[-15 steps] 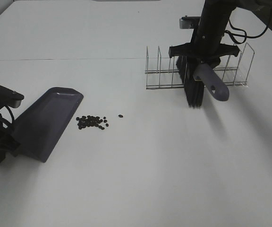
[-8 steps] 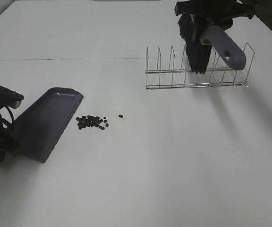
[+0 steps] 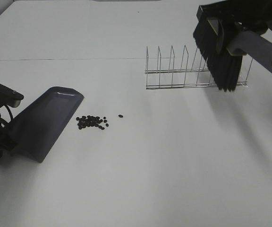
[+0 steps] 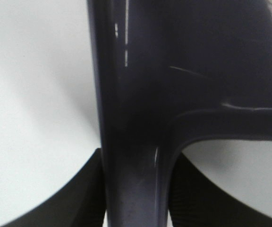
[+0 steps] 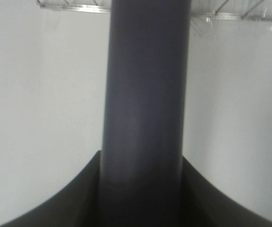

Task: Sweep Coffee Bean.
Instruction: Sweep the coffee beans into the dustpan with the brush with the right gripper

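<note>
The coffee bean pile (image 3: 92, 122) lies on the white table left of centre, with one stray bean (image 3: 120, 116) just to its right. A grey-purple dustpan (image 3: 46, 122) rests tilted beside the pile, its mouth toward the beans. My left gripper (image 3: 4, 138) is shut on the dustpan's handle (image 4: 136, 161), which fills the left wrist view between the dark fingers (image 4: 74, 203). High at the far right, my right gripper (image 3: 237, 16) is shut on the brush handle (image 5: 145, 118). The brush's dark bristles (image 3: 220, 56) hang down over the right end of the wire rack.
A wire rack (image 3: 174, 71) with several upright dividers stands at the back right of the table (image 3: 150, 170). Its base also shows in the right wrist view as the wire rack (image 5: 74, 6). The table's far left corner edge is visible.
The right arm has lifted the brush up out of the wire rack and carried it to the right. The dustpan and the beans have stayed put.
</note>
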